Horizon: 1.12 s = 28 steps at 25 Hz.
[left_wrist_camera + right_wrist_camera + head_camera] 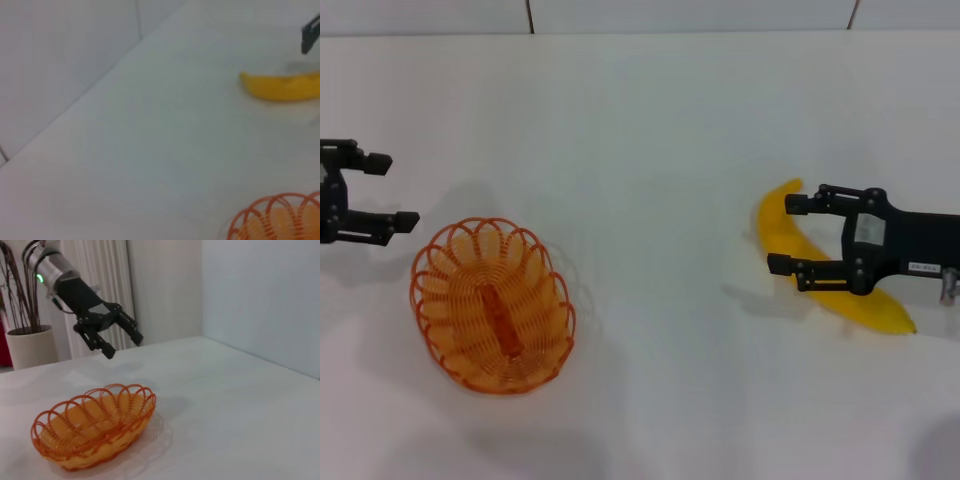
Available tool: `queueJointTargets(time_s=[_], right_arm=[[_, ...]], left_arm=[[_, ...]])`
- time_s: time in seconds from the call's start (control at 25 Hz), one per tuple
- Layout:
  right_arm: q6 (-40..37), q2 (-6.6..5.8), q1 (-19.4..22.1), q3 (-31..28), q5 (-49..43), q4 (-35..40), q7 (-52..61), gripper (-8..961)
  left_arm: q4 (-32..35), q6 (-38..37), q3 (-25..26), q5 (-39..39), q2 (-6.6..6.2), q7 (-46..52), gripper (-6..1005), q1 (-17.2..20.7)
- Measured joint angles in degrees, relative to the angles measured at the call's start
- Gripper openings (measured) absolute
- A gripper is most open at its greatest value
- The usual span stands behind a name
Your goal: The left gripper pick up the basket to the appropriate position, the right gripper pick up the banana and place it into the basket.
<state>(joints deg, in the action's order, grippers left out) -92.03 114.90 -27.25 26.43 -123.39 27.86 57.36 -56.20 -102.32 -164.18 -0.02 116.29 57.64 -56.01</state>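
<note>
The orange wire basket (432, 262) sits upright on the white table at the front left, with nothing in it. My left gripper (395, 192) is open and hovers just behind and to the left of the basket, apart from it. The yellow banana (870, 308) lies on the table at the right. My right gripper (782, 234) is open and hovers over the banana's far half, with both fingertips above it. In the right wrist view the basket (125, 415) stands in front of the left gripper (124, 347). In the left wrist view the banana (282, 86) and the basket rim (272, 212) show.
The table's far edge (640, 32) meets a white tiled wall. White tabletop lies between the basket and the banana. In the right wrist view a potted plant (30, 345) and a white curtain (100, 270) stand beyond the table.
</note>
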Motion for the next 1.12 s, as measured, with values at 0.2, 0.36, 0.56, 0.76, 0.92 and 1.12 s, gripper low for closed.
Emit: queueJointTargets(time_s=[0.2,0.36,0.56,0.76,0.92,1.12], right_arm=[[0.3,0.18,-0.6,0.1,0.0,0.0,0.0,827],[0.3,0.23,-0.7,0.1,0.0,0.0,0.0,827],[0.4,0.32,-0.7,0.1,0.0,0.0,0.0,826],[0.4,0.39,-0.7,0.1,0.0,0.0,0.0,826],[0.5,0.42,-0.8,0.1,0.0,0.0,0.0,825],[0.5,0.41,-0.8,0.1,0.0,0.0,0.0,825]], left_arm=[[4.1,4.5,0.0,1.9,0.22,-3.0,805,-1.6],[11.6,11.3,0.0,4.4,0.3,-4.9,804,-2.0],[18.0,17.4,0.1,8.0,0.41,-4.9,803,-2.9],[20.2,19.5,0.1,8.3,0.37,-4.9,802,-3.5],[22.1,21.4,0.1,8.9,0.45,-4.8,801,-4.0],[23.2,23.0,0.1,9.3,0.45,-4.6,800,-4.2]])
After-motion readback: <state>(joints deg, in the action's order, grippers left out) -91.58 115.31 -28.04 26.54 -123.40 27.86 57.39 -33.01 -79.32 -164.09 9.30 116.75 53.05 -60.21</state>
